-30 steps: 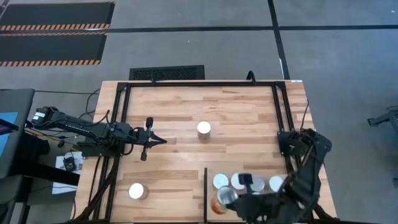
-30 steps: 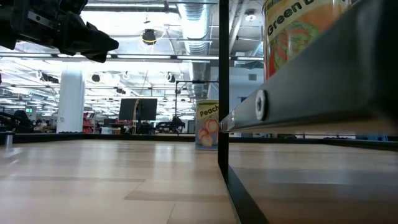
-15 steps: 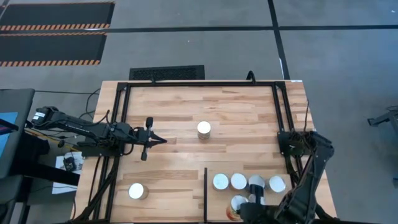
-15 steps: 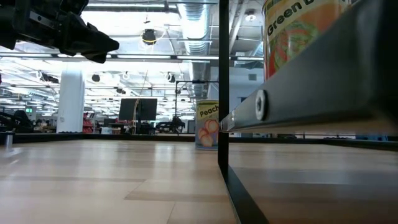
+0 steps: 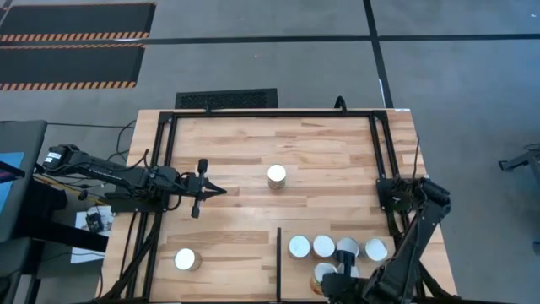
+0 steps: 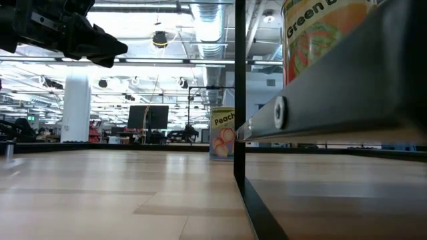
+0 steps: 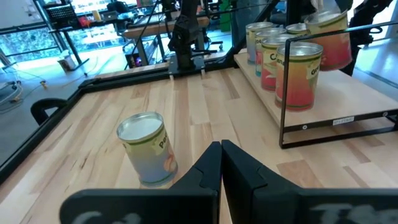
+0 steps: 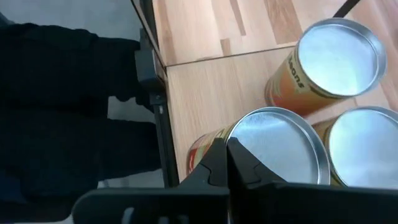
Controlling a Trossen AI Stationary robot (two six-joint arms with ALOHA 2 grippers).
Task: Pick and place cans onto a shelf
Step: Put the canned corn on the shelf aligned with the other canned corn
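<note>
Now, newest can: silver-topped, orange-labelled tin can [image 5: 324, 274], tilted, long axis leaning, on the butcher-block shelf [image 5: 354, 230] in front of four shelved cans [image 5: 301, 247].
Change: a second ago it leaned further over; it now stands nearer upright.
Right gripper: fingers together, just above its lid.
Left gripper [image 5: 218, 191]: closed, idle mid-table.
Remaining: two cans [image 5: 277, 176] off-shelf.

Lighting was bright and even, coming from overhead fixtures [image 6: 159, 39] that glared white in the low view. Shadows on the table [image 5: 329, 152] were soft and short. Can tops [image 8: 339, 51] gleamed pale silver in the right wrist view. The near frame bar [image 6: 333, 93] in the low view was blurred, being out of focus.
</note>
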